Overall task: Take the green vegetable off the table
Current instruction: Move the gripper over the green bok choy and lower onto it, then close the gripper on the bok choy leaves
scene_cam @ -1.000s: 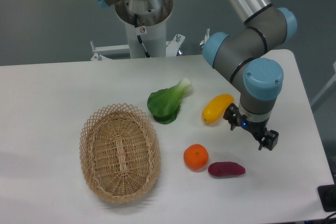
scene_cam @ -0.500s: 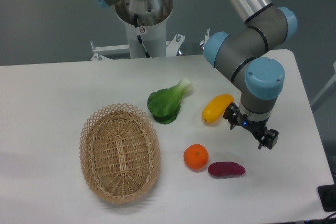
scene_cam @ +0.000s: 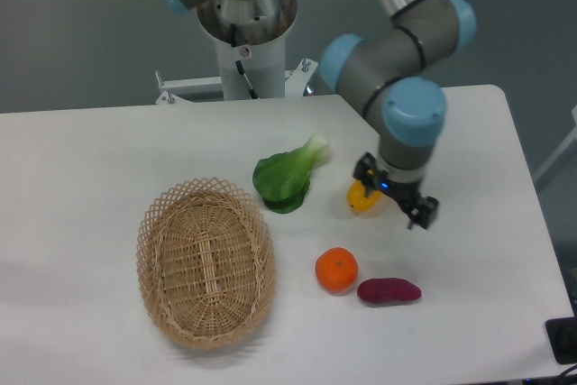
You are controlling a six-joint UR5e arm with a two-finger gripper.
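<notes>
Hand over the yellow fruit, vegetable lying free on the worktop.

The hand (scene_cam: 397, 197) hangs above the worktop (scene_cam: 90, 160), fingers spread and gripping nothing, right over the yellow fruit (scene_cam: 362, 197) and hiding most of it. Just to its left lies the vegetable (scene_cam: 284, 176), flat on the worktop, dark leaves toward the basket (scene_cam: 206, 263), pale stalk end pointing up and right. In front of the hand sit the orange (scene_cam: 336, 270) and, beside it, the purple sweet potato (scene_cam: 389, 291). The basket sits at front left, apart from the vegetable.
</notes>
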